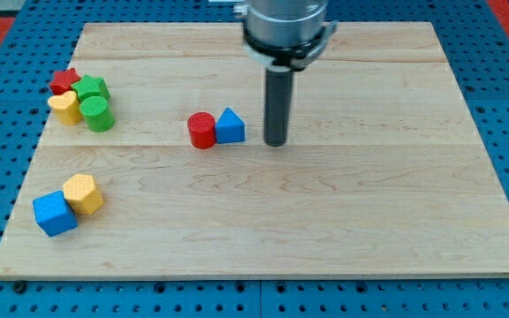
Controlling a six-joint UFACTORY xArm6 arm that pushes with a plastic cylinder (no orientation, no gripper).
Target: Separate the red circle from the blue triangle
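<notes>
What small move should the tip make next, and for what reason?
Probably my tip should slide toward the view's left into the blue triangle? No: that would push both together, since the triangle touches the red circle. Better, I think, to go first around to the view's top of their seam, then push down between them.

arm: silver-grey cylindrical housing, black band | rod: straight, dark, matte | my tip (275, 143): blunt

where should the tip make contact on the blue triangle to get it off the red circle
No grip is possible, only a push. The blue triangle touches the red circle on its left, and my tip stands just right of the triangle. Pushing from the right would drive both together. Better to come round to the triangle's near, flat lower face and push toward the view's top, probably sliding it clear.
</notes>
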